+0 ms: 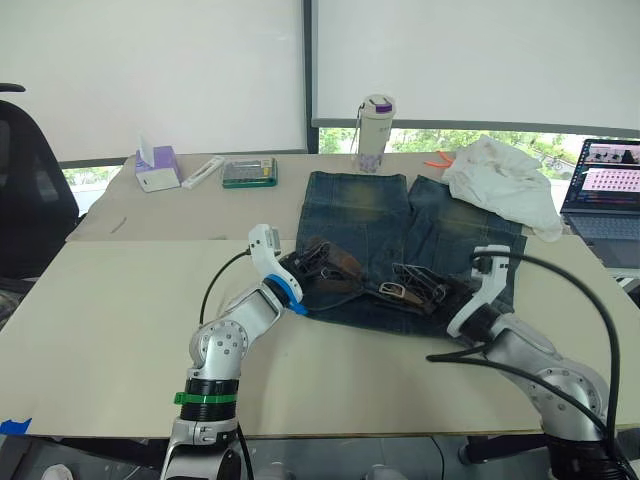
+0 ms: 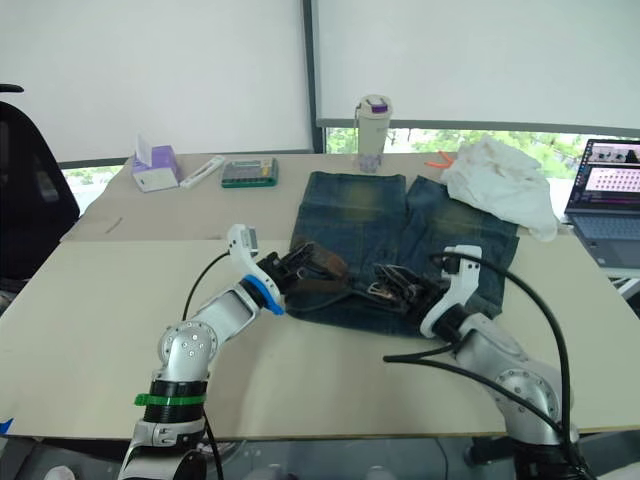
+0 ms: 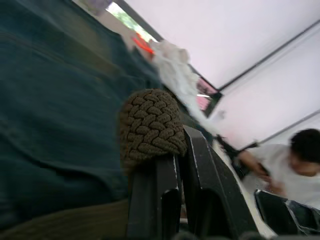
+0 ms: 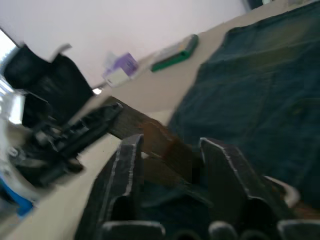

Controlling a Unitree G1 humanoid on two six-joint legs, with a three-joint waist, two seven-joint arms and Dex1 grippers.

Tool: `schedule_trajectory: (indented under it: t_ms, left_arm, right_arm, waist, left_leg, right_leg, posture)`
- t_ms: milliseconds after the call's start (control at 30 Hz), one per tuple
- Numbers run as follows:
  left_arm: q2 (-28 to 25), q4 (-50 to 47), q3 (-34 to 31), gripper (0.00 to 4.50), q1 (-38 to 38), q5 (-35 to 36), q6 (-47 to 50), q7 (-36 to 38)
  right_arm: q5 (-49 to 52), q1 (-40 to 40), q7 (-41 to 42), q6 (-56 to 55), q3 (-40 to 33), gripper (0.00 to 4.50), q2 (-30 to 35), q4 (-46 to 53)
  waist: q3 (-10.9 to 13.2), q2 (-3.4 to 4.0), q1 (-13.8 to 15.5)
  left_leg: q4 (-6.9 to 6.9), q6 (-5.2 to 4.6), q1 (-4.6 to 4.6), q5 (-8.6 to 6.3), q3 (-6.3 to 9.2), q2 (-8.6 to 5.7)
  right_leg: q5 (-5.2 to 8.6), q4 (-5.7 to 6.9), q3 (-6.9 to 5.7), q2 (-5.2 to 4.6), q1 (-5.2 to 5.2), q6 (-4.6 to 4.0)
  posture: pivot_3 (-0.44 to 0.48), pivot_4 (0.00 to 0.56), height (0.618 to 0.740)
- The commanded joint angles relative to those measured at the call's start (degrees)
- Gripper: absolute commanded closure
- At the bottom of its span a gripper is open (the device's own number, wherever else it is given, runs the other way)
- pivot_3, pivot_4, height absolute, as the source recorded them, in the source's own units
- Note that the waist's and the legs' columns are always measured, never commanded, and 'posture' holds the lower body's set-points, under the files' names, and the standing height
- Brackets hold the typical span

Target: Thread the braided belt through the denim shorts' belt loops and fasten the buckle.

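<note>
Faded dark blue denim shorts (image 1: 400,225), yellowish-worn on both legs. Dark brown braided belt (image 3: 150,125), tight woven plait; silver buckle (image 1: 395,290). White crumpled cloth (image 1: 500,180) toward the far right corner of the pale beige desk (image 1: 120,310). Black fingers (image 4: 120,185) on the right end effector (image 4: 170,165). Purple-and-white tissue box (image 1: 157,167), green-edged calculator (image 1: 249,172).

Head eyes overlook shorts (image 1: 400,240); wrists seemingly close.
</note>
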State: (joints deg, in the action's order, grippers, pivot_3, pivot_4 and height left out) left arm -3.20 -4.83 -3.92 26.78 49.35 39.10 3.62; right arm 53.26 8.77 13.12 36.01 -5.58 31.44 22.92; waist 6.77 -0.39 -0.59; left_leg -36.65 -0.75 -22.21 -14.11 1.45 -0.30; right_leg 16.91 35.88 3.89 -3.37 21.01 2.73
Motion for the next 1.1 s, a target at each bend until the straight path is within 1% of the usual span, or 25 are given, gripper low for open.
schedule_trajectory:
  t_ms: [33,100,200,367,533,633,733,867,967,1100]
  left_arm:
    - [-0.79,-2.93,1.74,4.5,-0.65,-5.3,-3.14,1.39]
    - [-0.78,-2.36,2.32,4.5,-1.43,-7.05,-3.77,2.22]
    - [-0.22,-1.67,2.47,4.5,-2.09,-8.31,-3.54,3.24]
    - [1.28,-0.64,2.15,4.5,-2.73,-9.62,-3.18,3.94]
    - [1.9,-0.73,1.63,4.5,-2.69,-9.91,-2.71,4.42]
    - [2.16,-0.64,1.53,4.5,-2.53,-10.19,-2.51,4.69]
    - [2.4,-0.71,1.49,4.5,-2.41,-10.43,-2.29,4.97]
    - [2.65,-0.91,1.32,4.5,-2.49,-10.8,-2.03,5.22]
    - [2.84,-1.03,1.31,4.5,-2.52,-11.13,-1.9,5.33]
    - [3.06,-0.85,1.2,4.5,-2.37,-11.47,-1.9,5.47]
  right_arm:
    - [-11.05,-1.38,6.13,-5.94,2.86,1.12,3.19,-0.28]
    - [-17.98,-1.25,8.71,-8.71,5.07,1.12,6.06,-1.84]
    - [-24.75,-0.21,10.92,-11.01,7.17,1.12,8.02,-3.24]
    - [-37.37,3.06,8.46,-8.97,11.74,1.12,9.3,-6.53]
    - [-45.47,4.98,10.32,-8.0,15.41,1.12,11.27,-6.63]
    - [-50.77,6.58,9.55,-9.43,16.84,1.12,11.51,-7.94]
    - [-54.65,7.71,10.43,-10.1,17.71,1.12,11.91,-9.83]
    - [-57.7,8.25,11.65,-9.94,17.99,1.12,11.83,-9.97]
    - [-57.58,8.24,12.72,-7.69,17.37,1.95,10.47,-8.49]
    - [-59.68,6.69,14.93,-4.9,18.13,3.33,11.92,-6.49]
  waist:
    - [0.01,-0.02,0.06]
    - [0.01,-0.02,0.08]
    - [0.02,-0.04,-0.01]
    - [0.03,-0.05,-0.05]
    - [0.03,-0.06,0.37]
    - [0.03,-0.05,0.45]
    - [0.03,-0.05,0.46]
    - [0.03,-0.05,0.61]
    - [0.02,-0.06,0.66]
    - [0.02,-0.06,0.73]
  left_leg:
    - [0.0,0.0,-0.01,0.0,0.0,0.0]
    - [0.0,0.0,0.0,0.0,-0.01,0.0]
    - [0.0,0.01,0.03,0.0,-0.01,0.03]
    - [0.0,0.01,0.04,0.0,-0.01,0.07]
    - [0.0,0.01,0.02,0.01,-0.01,0.02]
    - [-0.01,0.01,0.04,0.0,0.0,0.03]
    - [-0.01,0.02,0.05,0.01,-0.01,0.03]
    - [-0.04,0.02,0.03,0.01,-0.01,0.01]
    - [-0.04,0.02,0.04,0.01,-0.01,0.01]
    - [-0.05,0.02,0.03,0.01,-0.01,0.01]
  right_leg:
    - [0.0,-0.02,0.0,0.0,0.0,0.0]
    - [0.0,-0.01,0.02,-0.01,0.0,0.0]
    - [0.0,0.01,0.02,0.0,0.0,0.0]
    - [0.0,0.05,0.03,0.03,0.0,-0.01]
    - [-0.01,0.03,0.03,-0.04,0.0,0.0]
    - [-0.01,0.04,0.03,-0.03,0.0,-0.01]
    - [-0.01,0.06,0.03,-0.02,0.0,-0.01]
    - [-0.01,0.05,0.03,-0.04,0.0,-0.01]
    - [-0.01,0.06,0.03,-0.05,0.0,-0.01]
    - [-0.01,0.07,0.03,-0.05,0.0,-0.01]
  posture:
    - [0.0,0.15,0.74]
    - [0.0,0.15,0.74]
    - [0.0,0.15,0.74]
    - [0.0,0.15,0.74]
    - [0.0,0.15,0.74]
    - [0.0,0.15,0.74]
    - [0.0,0.15,0.74]
    - [0.0,0.15,0.74]
    - [0.0,0.15,0.74]
    - [0.0,0.15,0.74]
